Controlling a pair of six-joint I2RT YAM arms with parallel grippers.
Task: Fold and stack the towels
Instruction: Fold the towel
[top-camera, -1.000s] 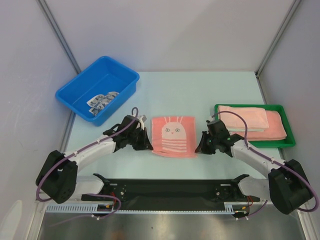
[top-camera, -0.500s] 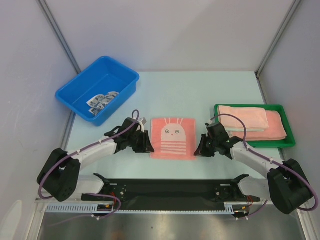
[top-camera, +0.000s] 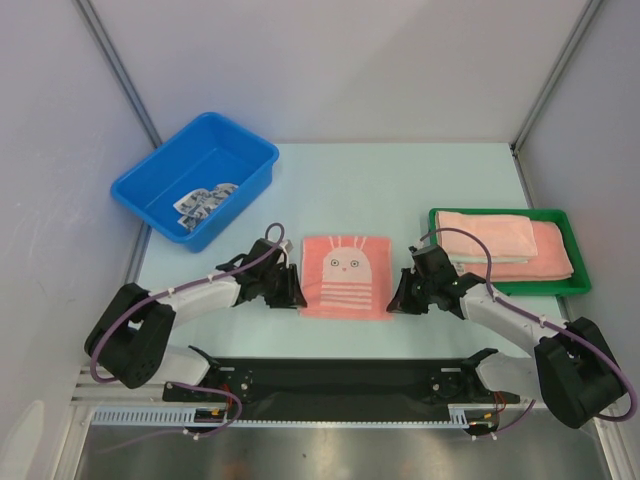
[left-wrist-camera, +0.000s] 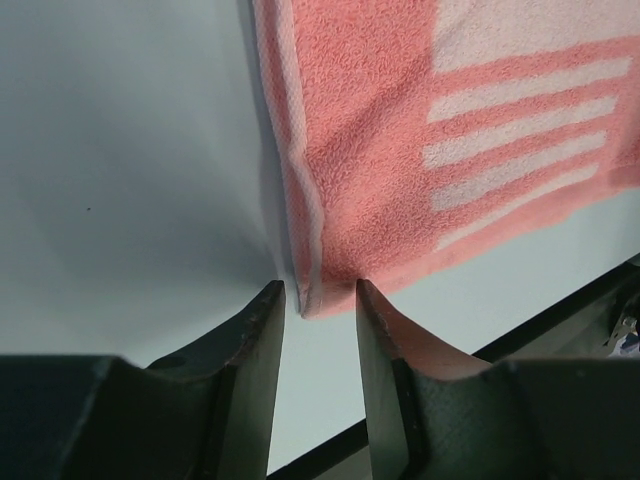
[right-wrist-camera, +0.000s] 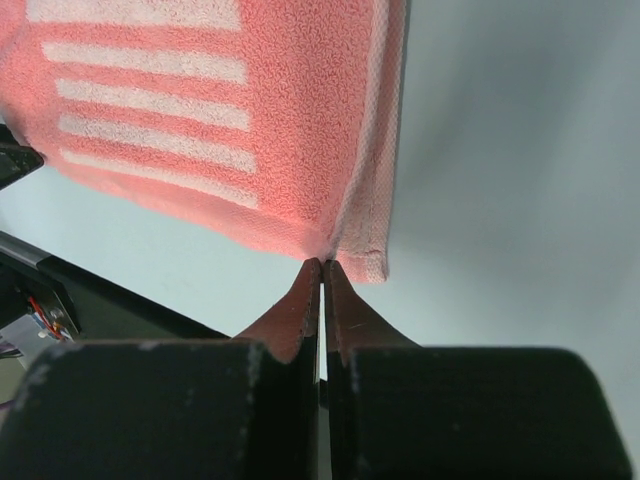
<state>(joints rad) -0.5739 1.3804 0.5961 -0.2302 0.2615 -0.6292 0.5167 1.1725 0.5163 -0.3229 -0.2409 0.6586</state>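
At the near edge of the counter (top-camera: 400, 190), both arms have lowered at the near corners of the bunny towel (top-camera: 346, 275) over the last second. The towel, which lay slightly skewed, now sits squarer and flat between them. The left gripper (left-wrist-camera: 318, 290) has its jaws parted and straddles the towel's near-left corner, the hem lying in the gap just ahead of the tips and not yet pinched. The right gripper (right-wrist-camera: 321, 262) has its fingers pressed together, with the near-right corner right at their tips. Whether any cloth is caught between them cannot be told from the wrist view. Judging from this, the straightening is over and the corner grab for the first fold is beginning, the left side lagging the right. The fold would likely carry the near edge away from the grippers, toward the bunny face. Beyond and outboard of the right gripper, a green tray (top-camera: 540, 288) already holds folded pink towels (top-camera: 500, 240). Far beyond the left gripper, a blue bin (top-camera: 275, 155) holds a blue-and-white patterned cloth (top-camera: 205, 200) yet to be folded.
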